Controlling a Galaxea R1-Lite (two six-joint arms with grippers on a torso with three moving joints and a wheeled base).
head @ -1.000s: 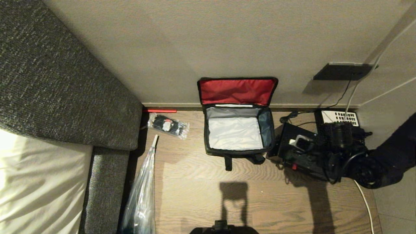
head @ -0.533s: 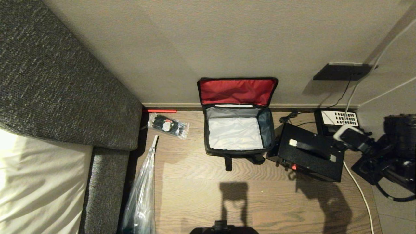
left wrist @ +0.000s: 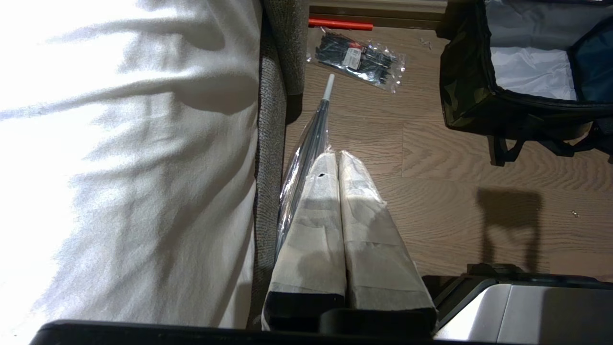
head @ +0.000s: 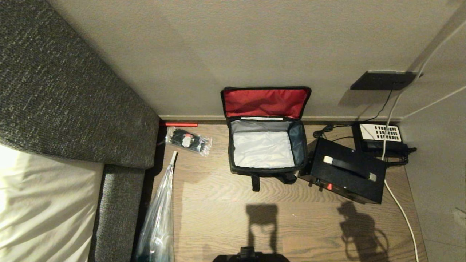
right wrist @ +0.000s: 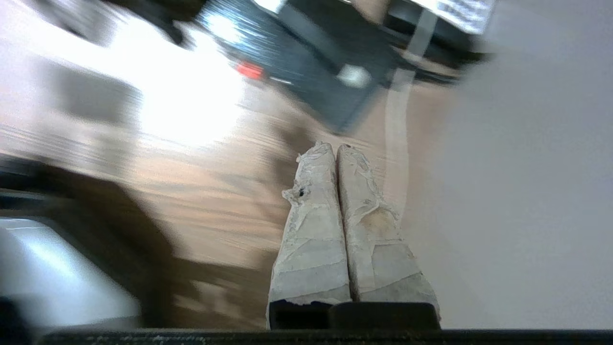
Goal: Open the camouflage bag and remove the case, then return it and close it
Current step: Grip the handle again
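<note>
The camouflage bag stands open on the wooden floor against the wall, its red-lined lid leaning back and its pale grey interior bare. The black case lies on the floor just right of the bag, tilted, with white labels and a red mark. Neither arm shows in the head view. My right gripper is shut and holds nothing, hanging over the floor near the case. My left gripper is shut and parked beside the bed, the bag off to one side.
A black telephone with a white keypad sits in the corner, a white cable running past the case. A packet of cable ties and a wrapped umbrella lie left of the bag. A grey headboard and bed fill the left.
My right arm let go of the case, shut its fingers and pulled back to the right out of the head view. The case stays on the floor beside the bag.
</note>
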